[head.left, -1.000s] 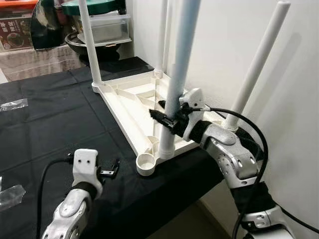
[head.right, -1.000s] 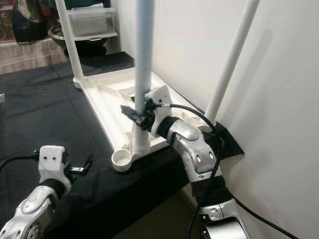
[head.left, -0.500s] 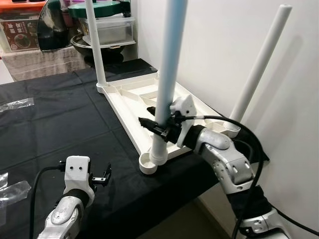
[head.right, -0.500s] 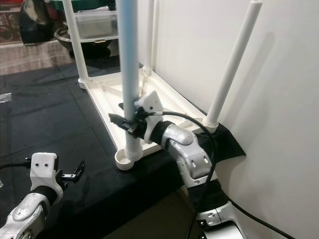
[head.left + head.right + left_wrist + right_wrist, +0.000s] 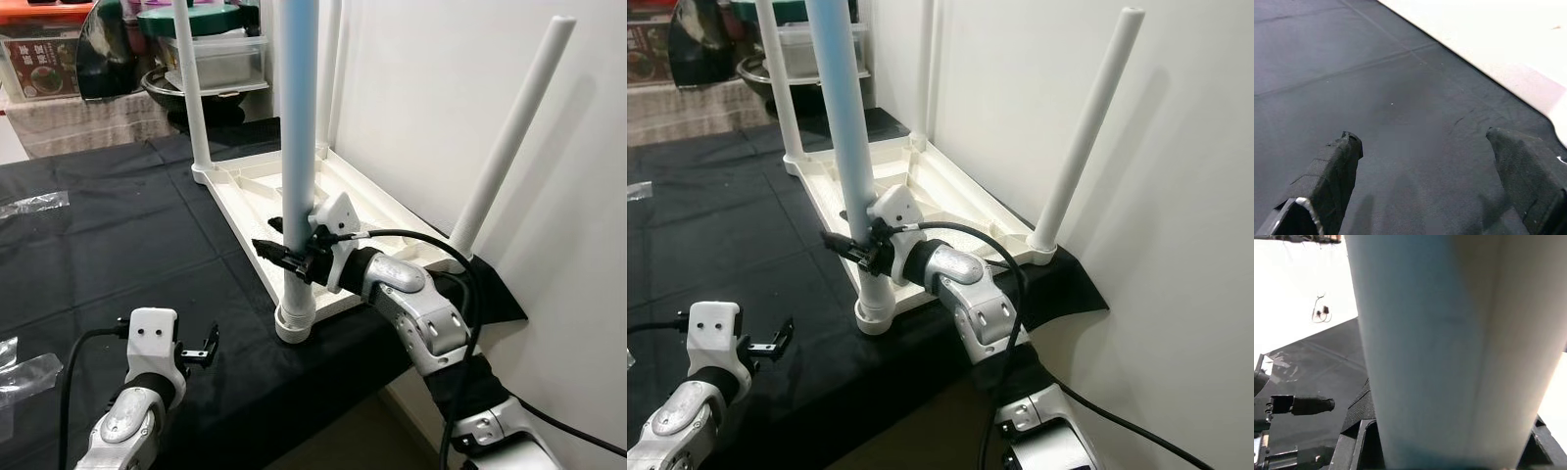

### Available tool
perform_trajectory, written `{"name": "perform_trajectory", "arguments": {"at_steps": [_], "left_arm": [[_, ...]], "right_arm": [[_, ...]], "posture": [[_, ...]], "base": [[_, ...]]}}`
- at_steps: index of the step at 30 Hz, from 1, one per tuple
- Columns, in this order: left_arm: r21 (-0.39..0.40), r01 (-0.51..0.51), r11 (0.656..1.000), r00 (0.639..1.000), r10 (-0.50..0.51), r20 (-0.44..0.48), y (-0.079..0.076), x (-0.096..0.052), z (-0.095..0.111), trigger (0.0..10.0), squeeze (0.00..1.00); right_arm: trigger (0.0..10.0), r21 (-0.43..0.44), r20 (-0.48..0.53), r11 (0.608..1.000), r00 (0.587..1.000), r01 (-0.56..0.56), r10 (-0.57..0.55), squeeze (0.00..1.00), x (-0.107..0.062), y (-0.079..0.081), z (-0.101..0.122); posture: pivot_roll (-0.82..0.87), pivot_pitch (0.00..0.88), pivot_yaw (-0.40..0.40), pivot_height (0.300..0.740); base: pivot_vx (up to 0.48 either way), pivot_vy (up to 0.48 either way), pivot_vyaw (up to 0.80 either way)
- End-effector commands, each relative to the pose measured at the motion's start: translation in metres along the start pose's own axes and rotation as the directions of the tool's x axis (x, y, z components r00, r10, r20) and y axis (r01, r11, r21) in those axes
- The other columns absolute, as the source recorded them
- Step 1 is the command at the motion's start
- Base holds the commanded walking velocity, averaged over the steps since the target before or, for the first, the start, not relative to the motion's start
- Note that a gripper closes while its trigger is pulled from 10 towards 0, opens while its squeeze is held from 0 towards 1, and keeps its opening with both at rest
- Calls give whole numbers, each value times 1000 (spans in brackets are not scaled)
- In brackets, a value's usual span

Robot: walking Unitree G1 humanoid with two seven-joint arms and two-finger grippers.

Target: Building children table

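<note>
Tabletop is laid upside down on a black cloth, against the wall. Blue leg is pinched by the right gripper just above its foot, upright, with the foot at the mouth of the near corner socket. Three white legs are stood in the other corners — one by the wall, near side; two at the far end. Left gripper is held low over the cloth, well apart from the tabletop — fingers spread, nothing between them. Clutter is seen behind.
</note>
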State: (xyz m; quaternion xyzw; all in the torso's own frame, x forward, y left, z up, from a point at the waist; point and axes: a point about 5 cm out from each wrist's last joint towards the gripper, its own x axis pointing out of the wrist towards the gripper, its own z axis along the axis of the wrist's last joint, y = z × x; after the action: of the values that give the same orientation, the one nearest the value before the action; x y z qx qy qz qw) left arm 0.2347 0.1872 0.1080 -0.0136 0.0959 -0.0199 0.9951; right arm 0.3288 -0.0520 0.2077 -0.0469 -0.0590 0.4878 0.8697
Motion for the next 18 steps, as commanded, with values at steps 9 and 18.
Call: {"name": "perform_trajectory", "arguments": {"at_steps": [9, 18], "left_arm": [[0, -1, 1000, 1000, 1, -15, -4, -1, -3, 10000, 0], [0, 11, 1000, 1000, -11, -18, -5, -1, -3, 10000, 0]], "right_arm": [[10000, 51, -68, 990, 990, 130, -126, 0, -3, -30, -15], [10000, 97, -78, 978, 981, 184, -177, 0, -9, -36, -23]], "posture": [[89, 0, -102, 740], [88, 0, -97, 740]], "base": [[0, 0, 0], [0, 0, 0]]}}
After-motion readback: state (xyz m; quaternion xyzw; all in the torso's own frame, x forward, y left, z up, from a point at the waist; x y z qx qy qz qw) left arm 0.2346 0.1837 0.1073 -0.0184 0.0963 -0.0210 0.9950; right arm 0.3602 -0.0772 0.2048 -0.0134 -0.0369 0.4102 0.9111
